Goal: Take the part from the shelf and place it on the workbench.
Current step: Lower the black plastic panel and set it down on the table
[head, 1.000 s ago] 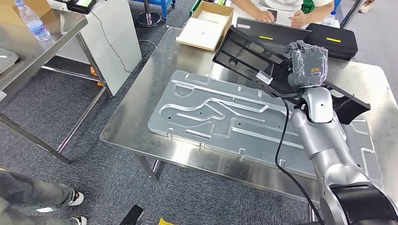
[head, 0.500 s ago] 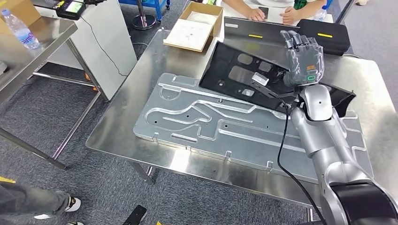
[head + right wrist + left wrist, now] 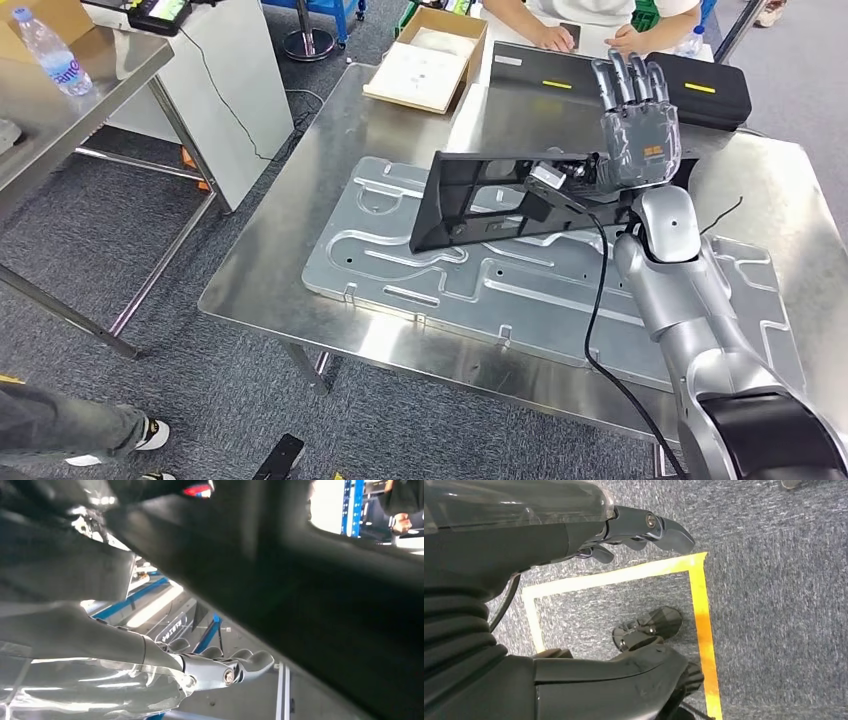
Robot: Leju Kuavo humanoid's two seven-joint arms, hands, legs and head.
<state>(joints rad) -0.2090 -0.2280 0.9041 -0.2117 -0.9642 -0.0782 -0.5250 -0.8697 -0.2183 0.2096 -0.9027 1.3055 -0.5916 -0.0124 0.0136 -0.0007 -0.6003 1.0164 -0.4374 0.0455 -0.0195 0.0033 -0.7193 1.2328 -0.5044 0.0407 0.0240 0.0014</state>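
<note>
The black plastic part stands tilted on its long edge on a large aluminium plate that lies on the steel workbench. My right hand is at the part's right end with its fingers stretched straight up and apart. The part leans against the palm side, and no finger wraps it. In the right wrist view the dark part runs close past my right hand and its straight fingers. My left hand hangs over the carpet, holding nothing.
An open cardboard box and two black cases lie at the workbench's far side, where a person's hands rest. A second steel table with a water bottle stands at the left. Yellow tape marks the floor.
My right hand went from a fist on the part to straight, spread fingers. The part swung from lying slanted to standing on its edge on the plate. The camera shifted a little.
</note>
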